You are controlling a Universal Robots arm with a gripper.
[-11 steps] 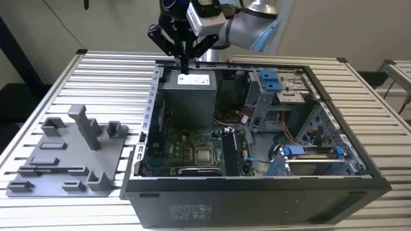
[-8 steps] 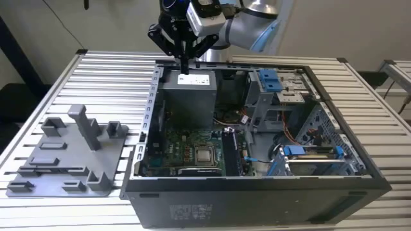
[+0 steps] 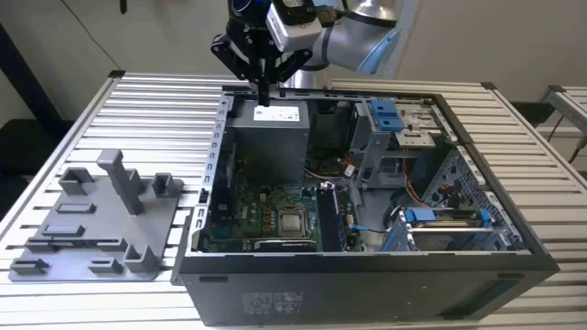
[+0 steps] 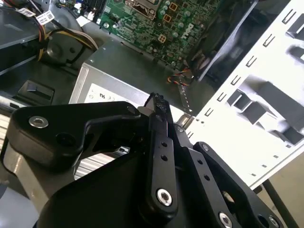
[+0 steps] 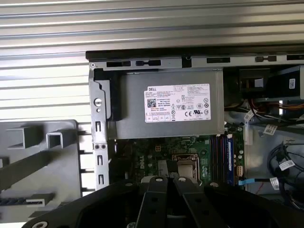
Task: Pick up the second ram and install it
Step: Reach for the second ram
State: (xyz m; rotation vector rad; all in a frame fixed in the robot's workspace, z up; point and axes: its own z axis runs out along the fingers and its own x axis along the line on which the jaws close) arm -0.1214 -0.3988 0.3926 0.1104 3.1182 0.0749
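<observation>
Above the power supply (image 3: pixel 271 141) in the exterior view, gripper (image 3: pixel 263 96) closed on nothing, ram (image 3: pixel 78 241) on tray (image 3: pixel 161 220) at 7 o'clock, well apart

Even bright light from above; glare on bench (image 3: pixel 156 103) slats; case (image 3: pixel 367 282) interior dim; soft shadows beside tray (image 3: pixel 156 227).

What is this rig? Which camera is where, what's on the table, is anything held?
A robot arm with a gripper hangs over an open PC case on a slatted table. The exterior view is from a camera off the arm; both wrist views are from cameras on the arm, looking past the gripper at the power supply and motherboard. A grey tray of holders lies beside the case, on the exterior view's left. The gripper holds nothing.
</observation>
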